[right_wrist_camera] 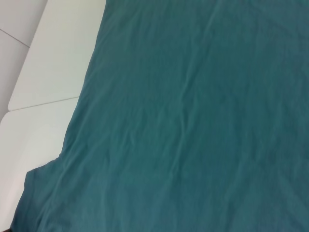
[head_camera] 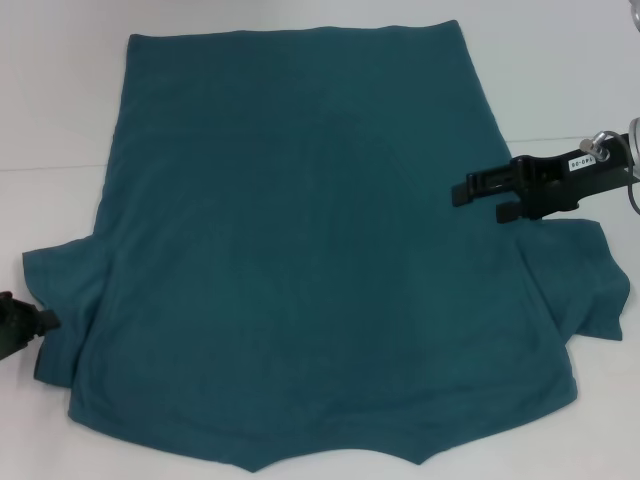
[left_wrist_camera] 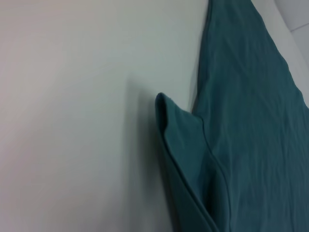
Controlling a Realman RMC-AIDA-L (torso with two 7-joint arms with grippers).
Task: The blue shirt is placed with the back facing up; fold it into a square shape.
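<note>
White table; blue shirt is spread flat, unfolded. Right gripper is held over right side, jaws parted, empty. Left gripper is at left sleeve, grip can't be told. Sleeve fold likely next.

**Arms at the shirt's two sides**

Right gripper: reaches in from the right edge, tilted downward, black fingers pointing toward the left, hovering above the cloth by the right sleeve. The two fingers appear parted, one above the other.

Left gripper: low at the left edge, only its dark tip visible, at the left sleeve; finger state hard to tell.
</note>
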